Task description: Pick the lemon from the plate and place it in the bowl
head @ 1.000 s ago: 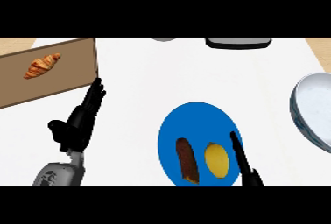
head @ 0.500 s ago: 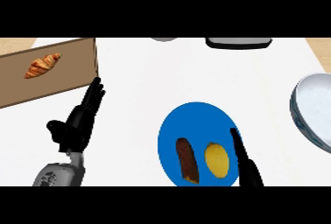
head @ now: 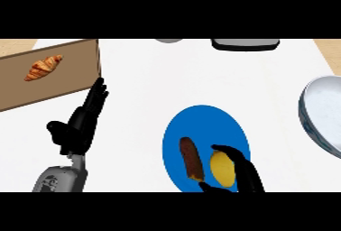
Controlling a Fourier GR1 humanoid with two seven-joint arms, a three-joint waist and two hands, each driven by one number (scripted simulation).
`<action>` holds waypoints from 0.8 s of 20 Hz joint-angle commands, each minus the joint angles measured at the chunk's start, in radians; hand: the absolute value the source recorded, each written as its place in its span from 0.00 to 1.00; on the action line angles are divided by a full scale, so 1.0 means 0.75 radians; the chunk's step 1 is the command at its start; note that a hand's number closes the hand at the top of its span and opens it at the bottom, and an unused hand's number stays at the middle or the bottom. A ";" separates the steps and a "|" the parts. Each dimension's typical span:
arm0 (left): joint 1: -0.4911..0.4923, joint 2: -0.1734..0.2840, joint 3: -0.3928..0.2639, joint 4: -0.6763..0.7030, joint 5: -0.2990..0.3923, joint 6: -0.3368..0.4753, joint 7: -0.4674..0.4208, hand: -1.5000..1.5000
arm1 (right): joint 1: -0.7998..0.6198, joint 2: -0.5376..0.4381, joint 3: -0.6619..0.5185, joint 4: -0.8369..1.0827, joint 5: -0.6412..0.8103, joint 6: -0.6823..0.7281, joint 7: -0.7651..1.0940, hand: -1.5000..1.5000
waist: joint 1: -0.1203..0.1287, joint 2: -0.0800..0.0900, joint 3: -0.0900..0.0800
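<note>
Right robot hand (head: 243,173) curls around the lemon (head: 222,168) on the blue plate (head: 200,124), so pinch it clear of the brown item (head: 191,159), then lift toward the bowl (head: 320,115); left robot hand (head: 76,128) rests open.

White desk (head: 200,76): a broad bare stretch runs between the round blue plate (head: 200,122) and the grey bowl (head: 320,117) at the right edge; nothing stands in it. On the plate, a dark brown stick-shaped item (head: 191,158) lies just left of the yellow lemon (head: 223,169), narrowing access from that side. The left robot hand (head: 76,128) rests open left of the plate. A brown board (head: 50,79) carrying a croissant (head: 44,67) occupies the far left. Grey objects (head: 245,43) line the far edge.
</note>
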 commanded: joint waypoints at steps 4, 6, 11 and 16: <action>-0.056 0.008 0.060 0.055 0.035 -0.044 0.010 0.50 | -0.126 0.019 0.041 0.151 0.078 0.060 -0.066 1.00 | 0.002 0.004 0.004; -0.002 -0.041 0.012 0.061 -0.023 0.004 -0.037 0.50 | -0.021 0.041 0.113 0.059 0.081 0.038 -0.066 1.00 | 0.000 0.003 0.004; 0.044 0.026 0.041 -0.021 0.011 -0.051 0.000 0.50 | 0.163 -0.291 0.106 -0.164 -0.186 0.291 -0.394 1.00 | -0.007 -0.005 0.005; 0.050 0.005 0.034 -0.020 0.001 -0.027 0.001 0.50 | 0.320 -0.675 0.063 -0.353 -0.380 0.554 -0.767 1.00 | -0.034 -0.012 0.007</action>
